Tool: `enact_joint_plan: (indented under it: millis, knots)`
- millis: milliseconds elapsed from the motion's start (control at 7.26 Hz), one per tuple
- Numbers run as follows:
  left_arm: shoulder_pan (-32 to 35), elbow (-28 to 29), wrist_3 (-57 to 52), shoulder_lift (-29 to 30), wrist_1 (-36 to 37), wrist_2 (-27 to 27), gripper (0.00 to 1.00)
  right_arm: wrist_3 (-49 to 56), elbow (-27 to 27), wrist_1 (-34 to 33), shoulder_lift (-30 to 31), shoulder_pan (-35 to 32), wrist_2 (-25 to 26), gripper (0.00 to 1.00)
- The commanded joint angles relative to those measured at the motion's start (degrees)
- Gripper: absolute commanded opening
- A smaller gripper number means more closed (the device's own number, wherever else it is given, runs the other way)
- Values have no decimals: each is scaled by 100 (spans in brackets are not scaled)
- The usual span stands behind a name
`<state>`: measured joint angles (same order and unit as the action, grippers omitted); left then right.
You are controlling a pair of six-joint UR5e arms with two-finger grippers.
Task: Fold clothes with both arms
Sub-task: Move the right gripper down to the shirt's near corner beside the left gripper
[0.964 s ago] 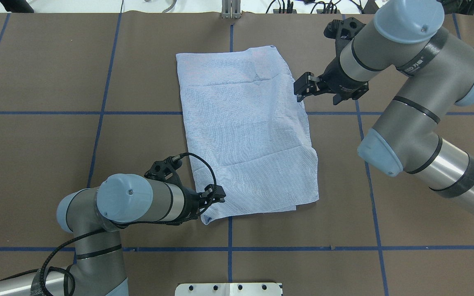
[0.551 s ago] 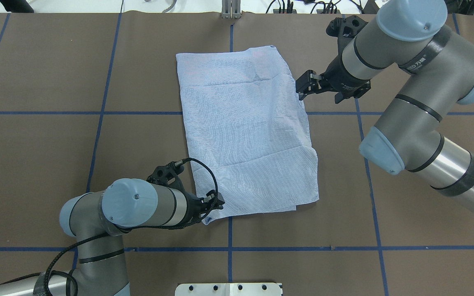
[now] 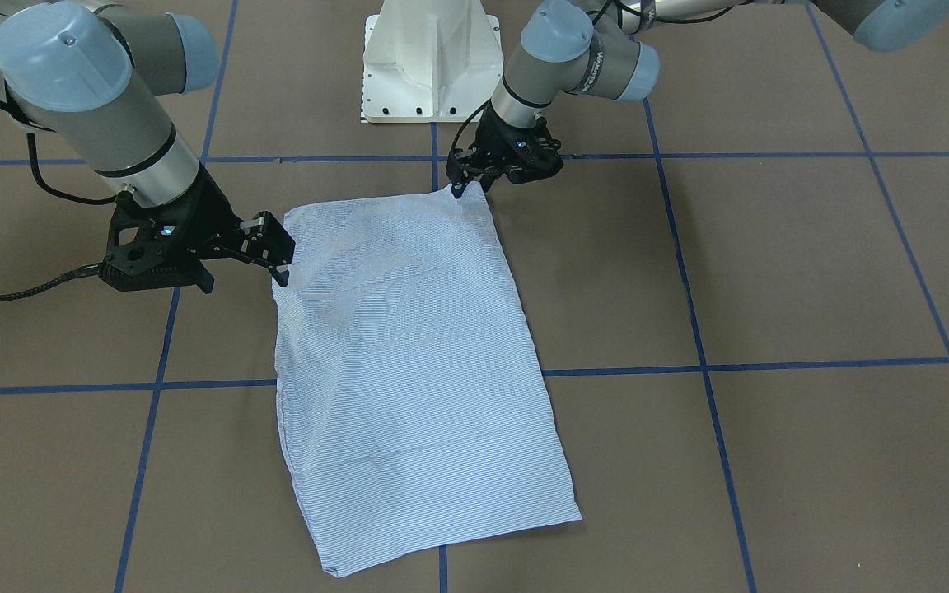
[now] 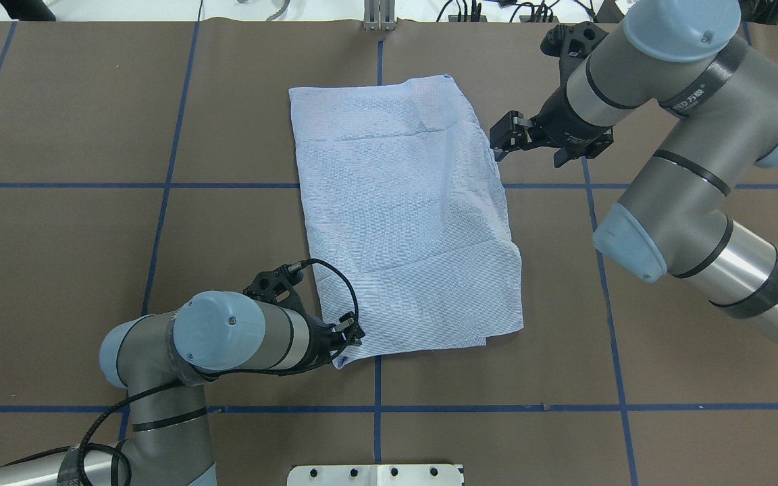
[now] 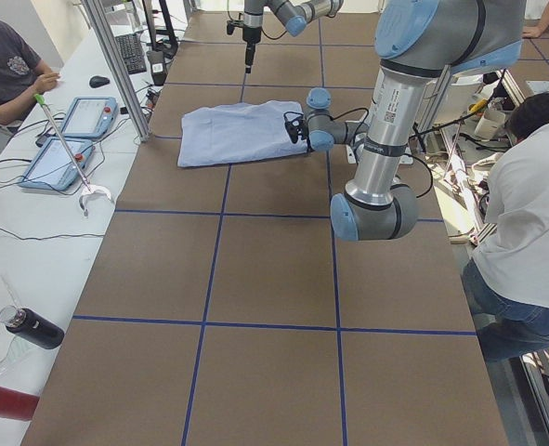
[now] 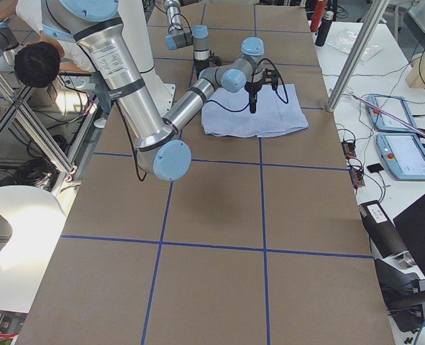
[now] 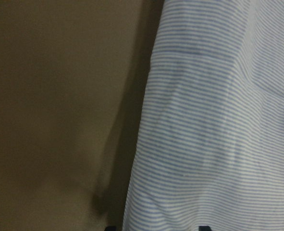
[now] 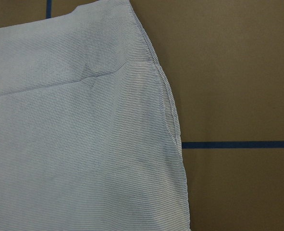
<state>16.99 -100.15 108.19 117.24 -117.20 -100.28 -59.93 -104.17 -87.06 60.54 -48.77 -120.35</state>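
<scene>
The light blue striped shirt (image 4: pixel 402 216) lies folded into a flat rectangle in the middle of the table, and it also shows in the front view (image 3: pixel 409 362). My left gripper (image 4: pixel 352 337) is low at the shirt's corner nearest the robot on the left (image 3: pixel 465 185). In the left wrist view its two tips show apart at the bottom edge, with cloth (image 7: pixel 214 120) between them. My right gripper (image 4: pixel 499 143) is open beside the shirt's right edge, near the far end (image 3: pixel 278 251). The right wrist view shows that edge (image 8: pixel 170 110) and no fingers. Collar, buttons and pocket are hidden.
The table is covered in brown paper with a grid of blue tape lines (image 4: pixel 375 408). The white pedestal base (image 3: pixel 429 58) stands at the robot's side. Operators sit by the table (image 5: pixel 534 177). Tablets (image 6: pixel 406 154) and bottles (image 5: pixel 28 325) lie on side benches.
My left gripper has partly closed at the shirt's near left corner. My right gripper has stayed beside the shirt's right edge. The shirt has not moved.
</scene>
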Motion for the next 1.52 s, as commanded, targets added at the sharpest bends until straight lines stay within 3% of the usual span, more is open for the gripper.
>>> enact_joint_plan:
  millis: [0,138,275,413,551,826,1102,1377]
  knots:
    - [6,14,0,0,66,0,56,7,2,-66,1,-19,-15,100]
    - [6,14,-9,9,66,0,56,7,2,-74,1,-27,-15,100]
    - [6,14,-9,18,66,0,48,7,2,-83,1,-36,-15,100]
    - [-3,-13,-9,27,74,0,18,7,2,-83,1,-45,-23,100]
    - [-3,-56,-26,18,74,9,0,-1,10,-118,19,-36,-23,100]
    - [128,-92,-105,9,92,-35,0,-421,-59,-75,133,-19,-41,100]
    - [217,-328,-228,-35,197,-53,0,-1778,-322,-13,151,435,-85,100]
    - [252,-364,-237,-17,312,-53,0,-3063,-341,-30,151,1129,447,100]
